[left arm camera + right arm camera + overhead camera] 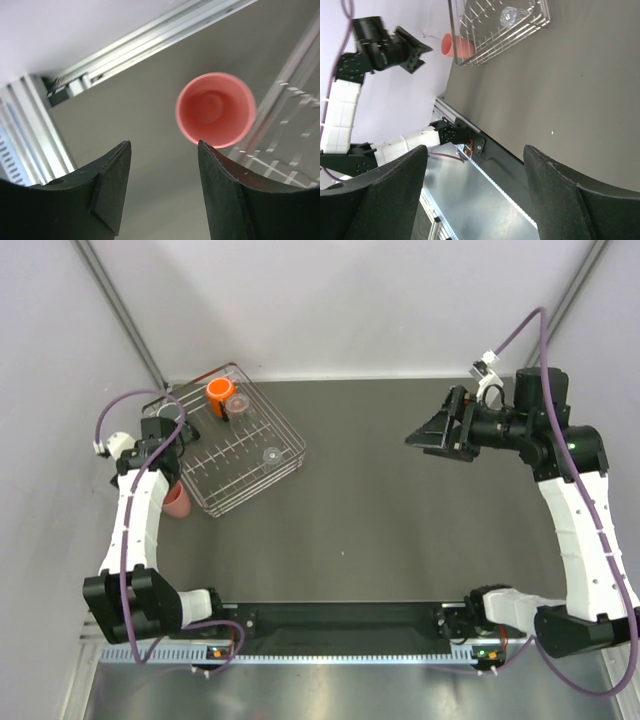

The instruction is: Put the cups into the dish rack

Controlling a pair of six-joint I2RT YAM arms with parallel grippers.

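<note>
The dish rack [240,475] sits in the upper left of the overhead view, turned at an angle on the dark worktop [400,510]. An orange mug [219,392] stands in its far corner with a clear tumbler [238,403] just beside it, and a second clear tumbler [272,454] stands nearer the rack's right side. A pink cup [215,110] stands upright and mouth up on the worktop outside the rack, just beside its lower-left edge; whether it touches the wire cannot be told. The left hand [164,145] hangs above that spot with its fingers [112,185] parted and nothing between them. In its own wrist view the cup lies beyond the fingertips, at upper right, with rack wire showing at the right edge. The right hand [475,147] is raised in the upper right of the overhead view, well apart from the rack, with its fingers spread wide and holding nothing.
</note>
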